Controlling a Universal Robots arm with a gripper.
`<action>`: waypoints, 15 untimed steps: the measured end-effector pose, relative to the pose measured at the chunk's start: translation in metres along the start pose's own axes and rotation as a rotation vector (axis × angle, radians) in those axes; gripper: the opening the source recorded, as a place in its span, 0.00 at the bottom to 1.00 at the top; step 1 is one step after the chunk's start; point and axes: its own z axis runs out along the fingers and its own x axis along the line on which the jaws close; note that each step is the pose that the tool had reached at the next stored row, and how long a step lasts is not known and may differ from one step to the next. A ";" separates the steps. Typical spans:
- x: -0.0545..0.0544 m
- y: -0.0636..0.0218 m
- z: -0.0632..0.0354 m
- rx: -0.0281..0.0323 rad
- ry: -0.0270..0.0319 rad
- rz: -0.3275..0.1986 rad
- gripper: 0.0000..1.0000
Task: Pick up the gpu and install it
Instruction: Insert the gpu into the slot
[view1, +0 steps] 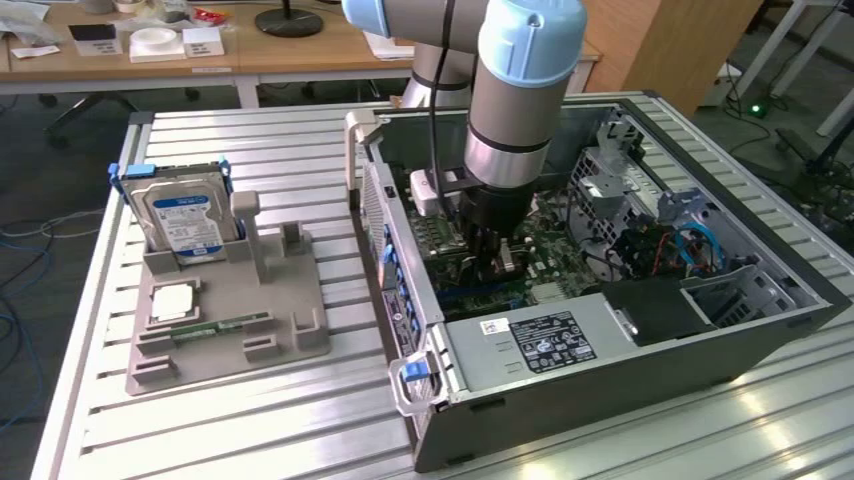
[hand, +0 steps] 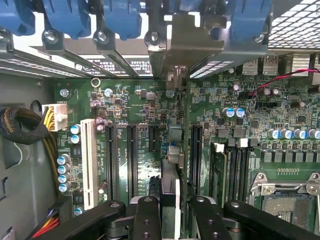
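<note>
In the wrist view the gripper (hand: 169, 212) has its two black fingers (hand: 146, 215) closed part-way on the gpu (hand: 170, 170) — the card is seen edge-on between them, standing upright over the motherboard (hand: 150, 105). The card's lower edge lies along the row of black expansion slots (hand: 132, 160), with a white slot (hand: 89, 162) further off to one side; whether it is fully seated I cannot tell. Beyond the slots, the card's silvery bracket (hand: 172, 50) reaches the rear wall of the case beneath a line of blue retention clips (hand: 120, 20).

In the exterior view the gripper (view1: 487, 255) is down inside the open computer case (view1: 627, 370), which lies on its side on a slatted metal table (view1: 267, 420). To the exterior view's left of the case stands a grey parts holder (view1: 227, 340) — in it a hard drive (view1: 184, 220) with a blue-white label, propped upright, and a small memory stick (view1: 220, 325) standing on its long edge.
</note>
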 end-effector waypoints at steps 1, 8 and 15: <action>0.000 0.0000 0.0000 0.0000 0.0000 0.000 0.27; 0.000 0.0000 0.0000 0.0000 -0.0001 0.000 0.27; 0.000 0.0001 0.0029 0.0002 -0.0008 0.000 0.27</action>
